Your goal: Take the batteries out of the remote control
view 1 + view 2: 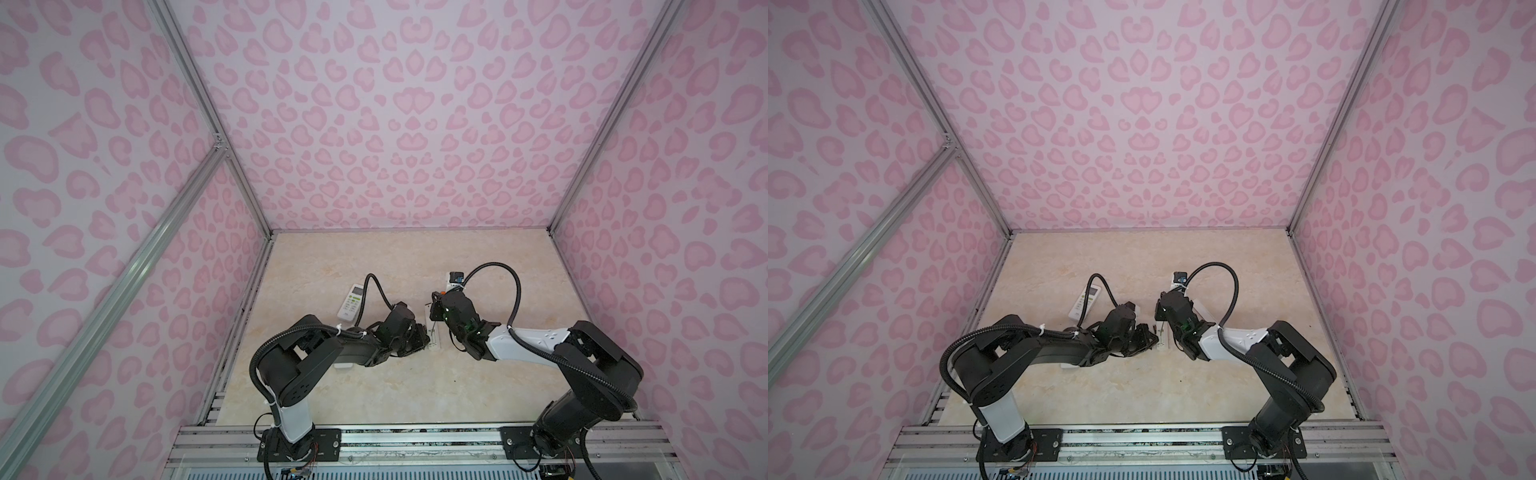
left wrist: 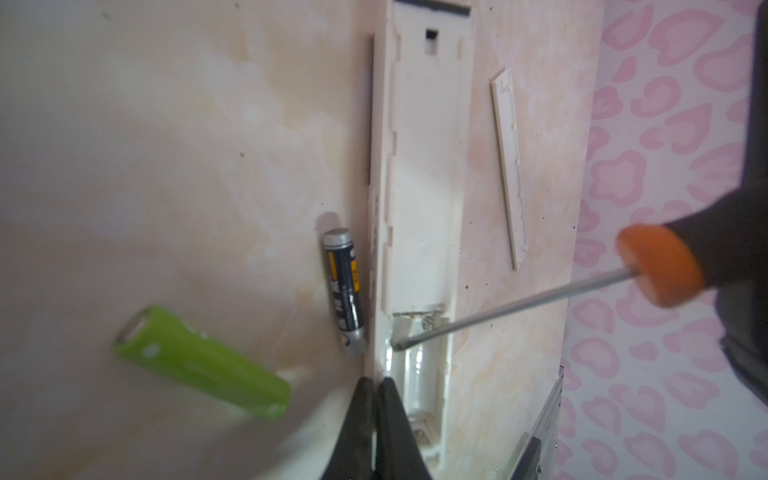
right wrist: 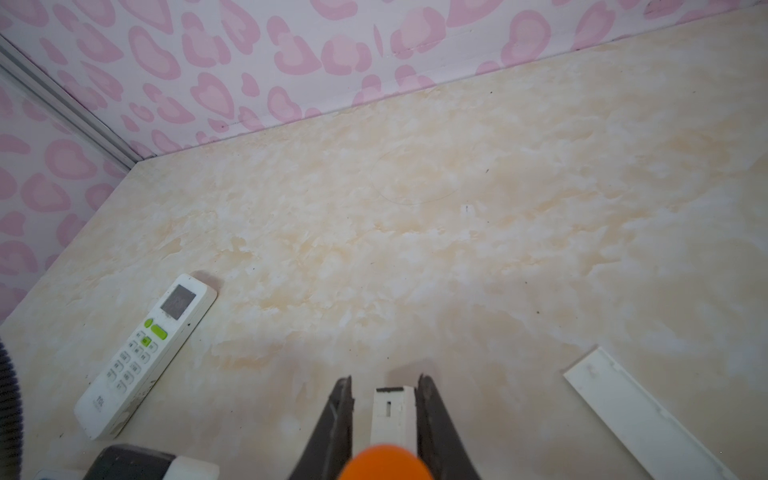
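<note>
The white remote control (image 2: 424, 166) lies face down with its battery compartment uncovered. Two batteries rest on the table beside it: a black one (image 2: 345, 291) against its edge and a lime green one (image 2: 199, 361) farther off. My left gripper (image 2: 375, 382) is shut, its tips touching the remote's rim by the compartment. My right gripper (image 3: 384, 380) is shut on the orange-and-black handle of a screwdriver (image 2: 660, 266), whose tip sits in the compartment near the spring. No cell lies inside. In both top views the grippers meet mid-table (image 1: 424, 336) (image 1: 434, 309).
The remote's loose white cover (image 2: 509, 166) lies beside it. A second white remote with green buttons (image 3: 145, 357) (image 1: 353, 305) lies to the left, behind my left arm. The white item with a dark blue end (image 1: 456, 279) is part of my right gripper. Pink patterned walls enclose the table.
</note>
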Controlling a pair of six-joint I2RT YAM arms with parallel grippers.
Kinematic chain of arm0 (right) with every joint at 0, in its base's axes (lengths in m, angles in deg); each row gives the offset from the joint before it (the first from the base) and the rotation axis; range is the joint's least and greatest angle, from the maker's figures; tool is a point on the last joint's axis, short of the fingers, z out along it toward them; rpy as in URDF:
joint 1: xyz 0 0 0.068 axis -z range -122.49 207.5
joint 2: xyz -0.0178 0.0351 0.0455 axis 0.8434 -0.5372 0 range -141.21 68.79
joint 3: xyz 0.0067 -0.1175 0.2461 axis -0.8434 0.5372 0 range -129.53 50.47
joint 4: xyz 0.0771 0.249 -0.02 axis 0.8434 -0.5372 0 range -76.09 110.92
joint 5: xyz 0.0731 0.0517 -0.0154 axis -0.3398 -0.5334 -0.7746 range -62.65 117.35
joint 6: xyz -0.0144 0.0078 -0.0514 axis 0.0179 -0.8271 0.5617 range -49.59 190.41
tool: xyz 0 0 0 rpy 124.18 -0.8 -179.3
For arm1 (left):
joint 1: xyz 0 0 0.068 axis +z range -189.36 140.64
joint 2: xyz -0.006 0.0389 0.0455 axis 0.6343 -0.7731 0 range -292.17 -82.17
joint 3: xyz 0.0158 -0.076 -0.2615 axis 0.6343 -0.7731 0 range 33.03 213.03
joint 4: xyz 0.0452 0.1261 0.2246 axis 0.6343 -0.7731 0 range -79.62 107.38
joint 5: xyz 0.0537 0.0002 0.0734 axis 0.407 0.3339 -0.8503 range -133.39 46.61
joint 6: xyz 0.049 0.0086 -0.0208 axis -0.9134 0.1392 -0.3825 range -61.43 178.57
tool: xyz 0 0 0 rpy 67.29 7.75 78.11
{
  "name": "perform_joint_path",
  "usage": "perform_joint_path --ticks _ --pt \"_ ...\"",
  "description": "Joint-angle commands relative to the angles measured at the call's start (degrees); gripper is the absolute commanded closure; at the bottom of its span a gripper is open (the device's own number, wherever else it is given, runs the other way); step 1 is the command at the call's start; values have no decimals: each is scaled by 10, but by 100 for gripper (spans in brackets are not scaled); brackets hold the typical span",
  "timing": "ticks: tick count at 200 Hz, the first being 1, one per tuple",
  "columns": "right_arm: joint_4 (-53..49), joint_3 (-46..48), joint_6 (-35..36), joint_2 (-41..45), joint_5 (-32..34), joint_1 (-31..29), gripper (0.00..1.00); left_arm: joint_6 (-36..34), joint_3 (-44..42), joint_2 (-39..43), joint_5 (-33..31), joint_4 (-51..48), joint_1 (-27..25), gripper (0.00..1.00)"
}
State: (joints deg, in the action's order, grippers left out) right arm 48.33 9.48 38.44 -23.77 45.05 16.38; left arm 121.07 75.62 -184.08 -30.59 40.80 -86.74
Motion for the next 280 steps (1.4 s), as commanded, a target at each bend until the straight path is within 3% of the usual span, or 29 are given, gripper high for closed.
perform_joint_path --ticks 1,33,68,130,160,175,193,213,248,280 --pt "1 10 -14 3 -11 11 100 -18 3 17 -14 -6 0 85" --pt "-1 16 -17 9 -27 32 100 -39 9 44 -28 -25 0 75" --pt "-17 10 -8 28 -37 41 100 -69 13 70 -42 -59 11 71" --pt "-81 -15 10 85 -93 56 100 -183 19 184 -143 -241 66 65" --pt "-164 -32 19 98 -192 124 100 -248 20 243 -231 -364 110 59" --pt "-256 -58 43 98 -237 158 100 -273 8 276 -273 -403 129 56" --pt "-346 -74 83 100 -267 188 100 -286 -16 314 -303 -431 156 39" --pt "-415 -77 114 103 -301 215 100 -282 -56 346 -272 -427 205 24" --pt "-477 -74 161 61 -347 220 99 -271 -109 366 -202 -411 282 15" --pt "-484 -83 177 9 -334 206 91 -287 -124 354 -197 -408 302 9"
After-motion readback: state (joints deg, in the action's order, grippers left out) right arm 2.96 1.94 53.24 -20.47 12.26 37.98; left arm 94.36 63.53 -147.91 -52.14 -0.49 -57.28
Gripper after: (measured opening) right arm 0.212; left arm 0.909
